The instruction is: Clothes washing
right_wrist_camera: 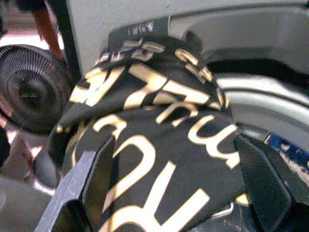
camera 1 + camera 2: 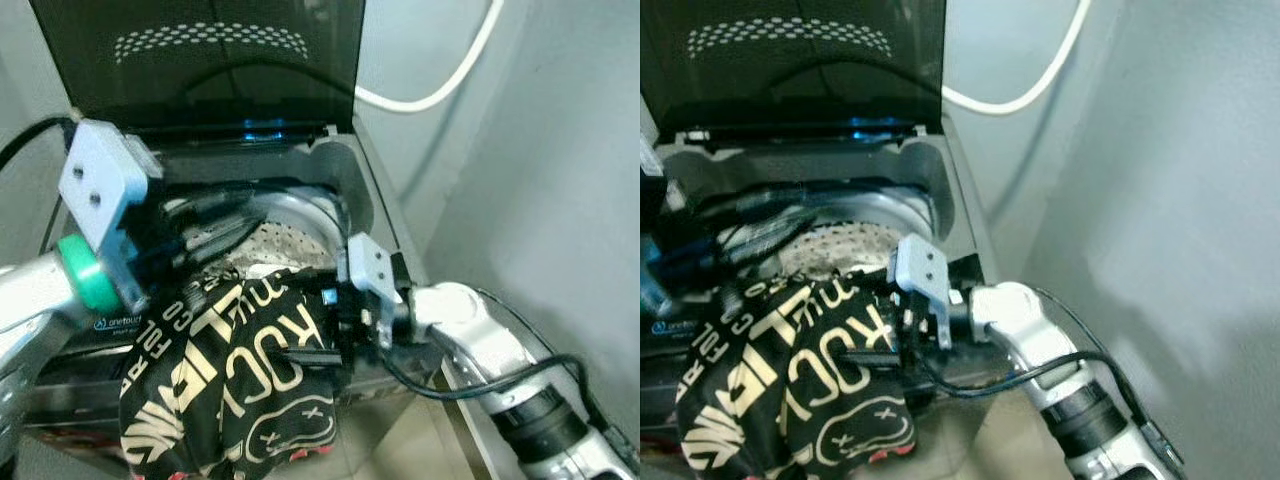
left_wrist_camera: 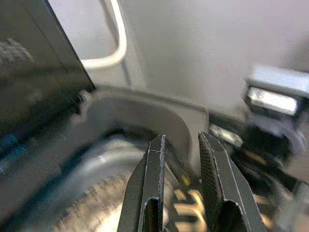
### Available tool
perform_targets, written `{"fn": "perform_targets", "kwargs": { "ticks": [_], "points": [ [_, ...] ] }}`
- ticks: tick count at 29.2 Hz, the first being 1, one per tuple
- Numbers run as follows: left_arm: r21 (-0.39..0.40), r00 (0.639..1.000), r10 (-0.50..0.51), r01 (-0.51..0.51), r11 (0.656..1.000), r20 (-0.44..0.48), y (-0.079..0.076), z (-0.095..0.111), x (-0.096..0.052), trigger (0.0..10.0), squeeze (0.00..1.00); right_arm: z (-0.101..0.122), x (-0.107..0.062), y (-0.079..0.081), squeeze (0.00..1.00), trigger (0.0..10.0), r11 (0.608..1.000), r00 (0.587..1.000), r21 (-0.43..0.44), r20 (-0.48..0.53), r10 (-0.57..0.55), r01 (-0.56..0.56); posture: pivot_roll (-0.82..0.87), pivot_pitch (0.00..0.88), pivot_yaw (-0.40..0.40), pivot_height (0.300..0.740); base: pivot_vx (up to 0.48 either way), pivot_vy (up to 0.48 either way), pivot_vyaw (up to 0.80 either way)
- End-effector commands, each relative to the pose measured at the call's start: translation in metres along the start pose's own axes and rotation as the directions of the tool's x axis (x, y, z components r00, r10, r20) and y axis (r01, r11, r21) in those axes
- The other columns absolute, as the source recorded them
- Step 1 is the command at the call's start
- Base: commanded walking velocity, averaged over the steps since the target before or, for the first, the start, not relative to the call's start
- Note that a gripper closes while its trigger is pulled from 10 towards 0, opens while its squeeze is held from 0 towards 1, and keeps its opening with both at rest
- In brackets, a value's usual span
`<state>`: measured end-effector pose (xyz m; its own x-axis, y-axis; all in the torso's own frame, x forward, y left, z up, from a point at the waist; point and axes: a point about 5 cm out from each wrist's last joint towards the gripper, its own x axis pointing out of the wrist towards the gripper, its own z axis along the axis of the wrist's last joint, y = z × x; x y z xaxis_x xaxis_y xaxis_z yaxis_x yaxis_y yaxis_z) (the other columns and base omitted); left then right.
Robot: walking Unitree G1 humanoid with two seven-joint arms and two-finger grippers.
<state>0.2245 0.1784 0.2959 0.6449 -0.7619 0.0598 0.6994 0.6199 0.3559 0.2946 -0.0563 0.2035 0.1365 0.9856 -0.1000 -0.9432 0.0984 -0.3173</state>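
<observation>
I am seeing my right gripper (image 2: 310, 352) spread wide against the black printed garment (image 2: 235, 385), which is draping over the washer's (image 2: 375, 215) front rim. My left gripper (image 3: 182, 159) is hovering above the drum (image 2: 285, 235), fingers narrowly parted, empty. The raised lid (image 2: 200, 60) and a white hose (image 2: 450, 80) are standing behind the washer.

1. On the black garment (image 2: 240, 390) draped over the washer's front edge, you can read cream block letters "ROCK", with a crossed-eyed smiley face printed below.
2. The other lettering on it, and the small label on the washer panel (image 2: 118, 322), are too blurred for you to read.
</observation>
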Motion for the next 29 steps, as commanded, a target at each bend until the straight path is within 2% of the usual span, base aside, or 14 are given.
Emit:
{"fn": "perform_targets", "kwargs": {
  "ticks": [1, 2, 5, 6, 9, 12, 14, 16, 22, 24, 25, 27, 28, 29],
  "points": [
    [-0.041, 0.997, -0.061, 0.059, 0.997, -0.043, -0.010, -0.005, -0.005, 10.0, 0.00, -0.005, 0.002, -0.001, 0.00, 10.0, 1.000, 0.999, -0.006, -0.027, -0.027, 0.027, 0.19, 0.063, 0.031, 0.740, 0.000, 0.000, 0.00],
    [-0.110, 0.995, -0.084, 0.078, 0.991, -0.054, -0.017, -0.013, -0.007, 10.0, 0.00, -0.006, 0.003, -0.002, 0.00, 10.0, 0.999, 0.999, -0.010, -0.027, -0.042, 0.042, 0.19, 0.063, 0.031, 0.740, 0.000, 0.000, 0.00],
    [-0.165, 0.993, -0.096, 0.083, 0.983, -0.075, -0.022, -0.020, -0.008, 10.0, 0.00, -0.006, 0.004, -0.003, 0.00, 10.0, 0.999, 0.998, -0.011, -0.025, -0.052, 0.052, 0.19, 0.063, 0.033, 0.740, 0.000, 0.000, 0.00],
    [-0.212, 0.989, -0.099, 0.073, 0.974, -0.112, -0.028, -0.032, -0.009, 10.0, 0.00, -0.006, 0.004, -0.003, 0.00, 10.0, 0.998, 0.998, -0.010, -0.021, -0.063, 0.063, 0.19, 0.062, 0.034, 0.740, 0.000, 0.000, 0.00],
    [-0.212, 0.989, -0.099, 0.073, 0.974, -0.112, -0.028, -0.032, -0.009, 10.0, 0.00, -0.006, 0.004, -0.003, 0.00, 10.0, 0.998, 0.998, -0.010, -0.021, -0.063, 0.063, 0.19, 0.062, 0.034, 0.740, 0.000, 0.000, 0.00],
    [-0.273, 0.974, -0.135, 0.082, 0.958, -0.184, -0.038, -0.047, -0.014, 10.0, 0.00, -0.005, 0.005, -0.004, 0.00, 10.0, 0.997, 0.997, -0.005, -0.012, -0.075, 0.075, 0.18, 0.064, 0.038, 0.740, 0.000, 0.000, 0.00],
    [-0.280, 0.965, -0.150, 0.087, 0.956, -0.213, -0.041, -0.051, -0.016, 10.0, 0.00, -0.004, 0.004, -0.004, 0.00, 10.0, 0.997, 0.997, -0.003, -0.009, -0.076, 0.076, 0.18, 0.064, 0.039, 0.740, 0.000, 0.000, 0.00],
    [-0.238, 0.945, -0.148, 0.078, 0.968, -0.292, -0.040, -0.058, -0.022, 10.0, 0.00, -0.005, 0.004, -0.005, 0.00, 10.0, 0.997, 0.997, -0.003, -0.010, -0.083, 0.083, 0.18, 0.064, 0.038, 0.740, 0.000, 0.000, 0.00],
    [-0.244, 0.933, -0.131, 0.048, 0.969, -0.336, -0.040, -0.066, -0.027, 10.0, 0.00, -0.006, 0.004, -0.007, 0.00, 10.0, 0.995, 0.995, -0.007, -0.007, -0.102, 0.102, 0.19, 0.066, 0.039, 0.740, 0.000, 0.000, 0.00],
    [-0.221, 0.935, -0.064, -0.016, 0.975, -0.349, -0.036, -0.072, -0.024, 10.0, 0.00, -0.006, 0.004, -0.009, 0.00, 10.0, 0.993, 0.993, -0.006, -0.005, -0.117, 0.117, 0.19, 0.067, 0.037, 0.740, 0.000, 0.000, 0.00],
    [-0.196, 0.932, -0.032, -0.042, 0.980, -0.361, -0.033, -0.074, -0.022, 7.9, 0.00, -0.006, 0.004, -0.009, 0.00, 10.0, 0.993, 0.993, -0.005, -0.005, -0.121, 0.121, 0.19, 0.067, 0.037, 0.740, 0.000, 0.000, 0.00],
    [-0.179, 0.929, -0.013, -0.057, 0.982, -0.369, -0.032, -0.075, -0.021, 7.9, 0.00, -0.007, 0.004, -0.010, 0.00, 10.0, 0.992, 0.992, -0.005, -0.005, -0.124, 0.124, 0.19, 0.067, 0.037, 0.740, 0.000, 0.000, 0.00],
    [-0.164, 0.925, 0.005, -0.072, 0.984, -0.379, -0.030, -0.077, -0.020, 4.0, 0.00, -0.007, 0.004, -0.010, 0.00, 10.0, 0.992, 0.992, -0.005, -0.006, -0.125, 0.125, 0.19, 0.067, 0.038, 0.740, 0.000, 0.000, 0.00],
    [-0.155, 0.922, 0.014, -0.080, 0.985, -0.386, -0.029, -0.078, -0.020, 4.0, 0.00, -0.007, 0.003, -0.010, 0.00, 10.0, 0.992, 0.992, -0.004, -0.006, -0.127, 0.126, 0.19, 0.067, 0.038, 0.740, 0.000, 0.000, 0.00]
  ]
}}
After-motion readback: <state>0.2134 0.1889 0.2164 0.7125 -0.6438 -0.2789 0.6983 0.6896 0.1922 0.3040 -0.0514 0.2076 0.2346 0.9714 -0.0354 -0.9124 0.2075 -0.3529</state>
